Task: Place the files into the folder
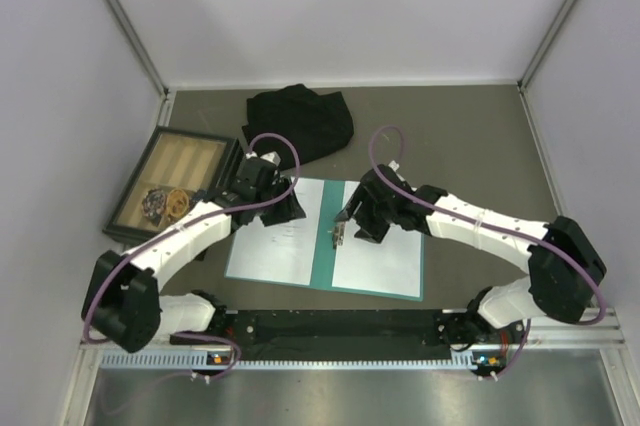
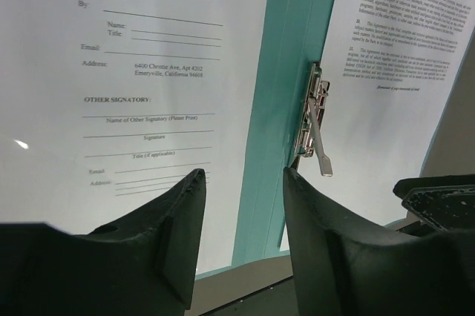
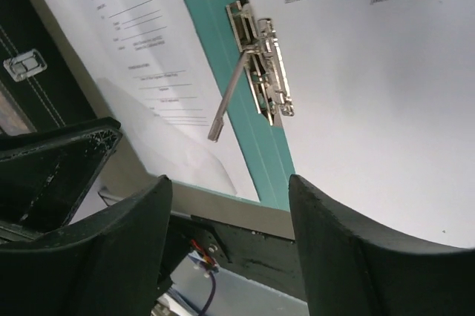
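The teal-green folder [image 1: 328,246] lies open on the table in front of both arms. One white sheet [image 1: 275,246] lies on its left half and one white sheet [image 1: 375,261] on its right half. The metal clip [image 1: 337,236] at the spine stands with its lever raised, also seen in the left wrist view [image 2: 315,127] and the right wrist view [image 3: 260,82]. My left gripper [image 1: 290,208] hovers open and empty over the left sheet. My right gripper [image 1: 350,224] hovers open and empty just above the clip.
A black cloth [image 1: 300,121] lies at the back of the table. A dark-framed wooden tray [image 1: 170,181] with small items stands at the left. Grey walls close in both sides. The black base rail [image 1: 340,326] runs along the near edge.
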